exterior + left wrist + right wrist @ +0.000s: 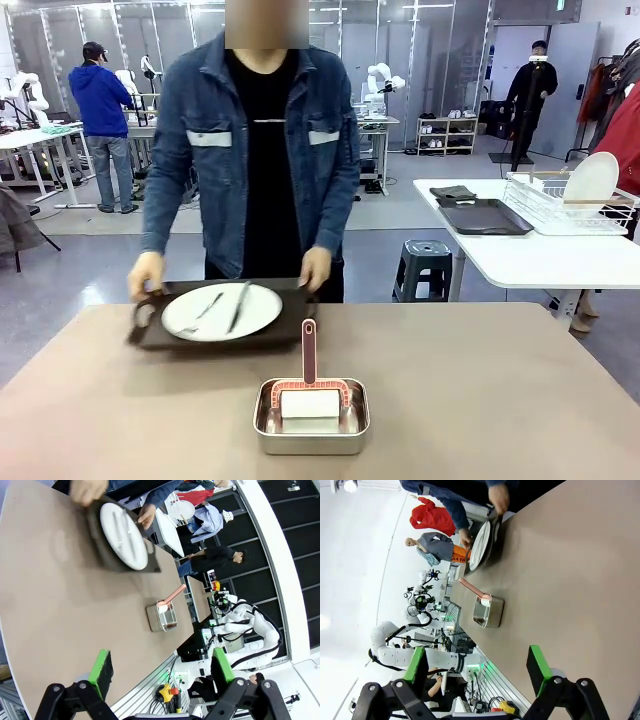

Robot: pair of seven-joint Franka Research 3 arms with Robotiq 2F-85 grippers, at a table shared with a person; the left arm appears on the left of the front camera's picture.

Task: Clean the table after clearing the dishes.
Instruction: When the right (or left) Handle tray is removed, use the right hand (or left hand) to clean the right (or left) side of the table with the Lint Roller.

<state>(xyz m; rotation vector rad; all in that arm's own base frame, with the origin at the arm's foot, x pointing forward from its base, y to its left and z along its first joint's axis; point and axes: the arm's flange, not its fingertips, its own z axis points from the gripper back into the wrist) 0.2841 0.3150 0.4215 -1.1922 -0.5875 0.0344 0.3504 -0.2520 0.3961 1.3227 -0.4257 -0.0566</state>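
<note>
The desk (500, 400) is not yet ready for wiping: a white plate (222, 310) with a fork (207, 307) and a knife (238, 305) across it lies on a dark tray (295, 330) at the desk's far edge, toward the robot's left of the middle. The person standing at that edge has one hand (147, 272) on one end of the tray and the other hand (316, 268) on the opposite end. So the step in hand looks like the clearing of the dishes, done by the person, with the cleaning itself not begun. Close to the near edge, about the middle, a small steel pan (311, 420) holds a cleaning tool (310, 403) with a white head, and its pink handle (309, 350) sticks out of the pan toward the far edge. Both arms hang back above the near side. The left jaws are spread wide with nothing between their green pads (101, 672), and the right jaws are likewise released and empty, pad (538, 662) well clear of the pan. Once the tray is off, the next move likely calls for one arm to come down over the pan, line up across the narrow handle, close on it, lift the tool free and draw its head across the bare top.
</note>
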